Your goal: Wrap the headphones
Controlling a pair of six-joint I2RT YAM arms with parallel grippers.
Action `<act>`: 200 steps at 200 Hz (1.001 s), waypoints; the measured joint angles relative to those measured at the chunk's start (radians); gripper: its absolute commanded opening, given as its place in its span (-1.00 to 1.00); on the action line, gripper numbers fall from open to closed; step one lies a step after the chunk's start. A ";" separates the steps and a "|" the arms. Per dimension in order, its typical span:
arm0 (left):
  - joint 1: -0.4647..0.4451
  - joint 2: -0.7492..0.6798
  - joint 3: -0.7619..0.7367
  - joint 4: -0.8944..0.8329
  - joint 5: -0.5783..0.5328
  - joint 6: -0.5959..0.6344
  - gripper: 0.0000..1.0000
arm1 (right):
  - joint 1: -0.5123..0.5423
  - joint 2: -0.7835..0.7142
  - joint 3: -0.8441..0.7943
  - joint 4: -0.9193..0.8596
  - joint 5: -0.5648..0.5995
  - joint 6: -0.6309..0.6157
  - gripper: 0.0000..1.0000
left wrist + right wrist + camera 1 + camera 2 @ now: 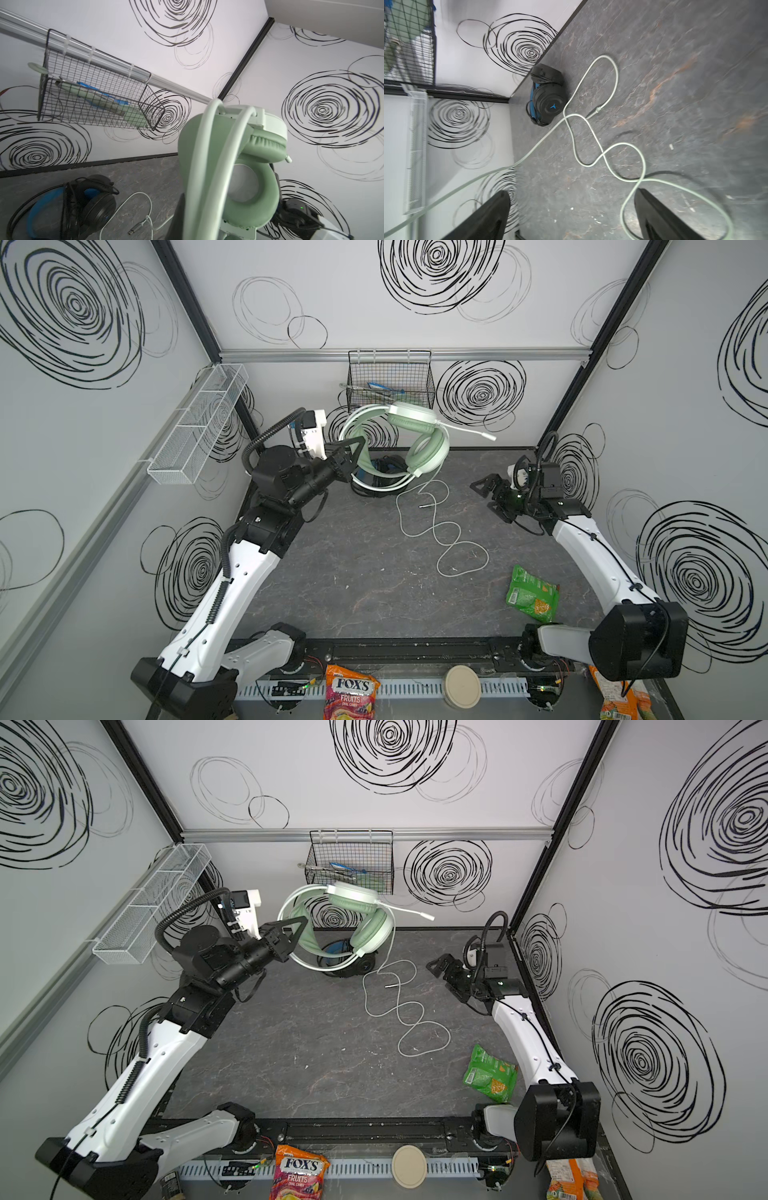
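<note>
A: At the left gripper [356,444], what are the jaws closed on?

B: The headband of the green headset [419,435], held in the air near the back wall, with the ear cups on the side away from the jaws. Its pale cable [442,531] drops to the table [332,597] and lies in loose loops, with the plug [426,504] free.

A: And the right gripper [482,486]?

B: Jaws spread wide and empty, beside the loops near the right wall. The black headset [384,470] rests on the table at the back, below the green one.

A: Handling?

B: The headset looks light and rigid; the band likely flexes, and the cushions are soft. The cable is limp and probably slick — best taken near the ear cup or at the plug, then wound round the band.
</note>
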 measured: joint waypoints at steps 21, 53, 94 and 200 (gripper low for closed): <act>-0.038 0.032 0.069 0.021 0.007 -0.009 -1.00 | 0.000 0.000 -0.058 0.072 -0.048 0.115 0.95; -0.087 0.049 0.093 0.040 0.012 -0.014 -1.00 | 0.009 0.000 -0.143 0.167 -0.086 0.275 0.95; -0.131 0.058 0.093 0.039 0.019 -0.014 -1.00 | 0.035 0.010 -0.175 0.254 -0.085 0.407 0.95; -0.162 0.055 0.089 0.040 0.044 -0.014 -1.00 | 0.122 0.185 -0.145 0.402 -0.085 0.528 0.97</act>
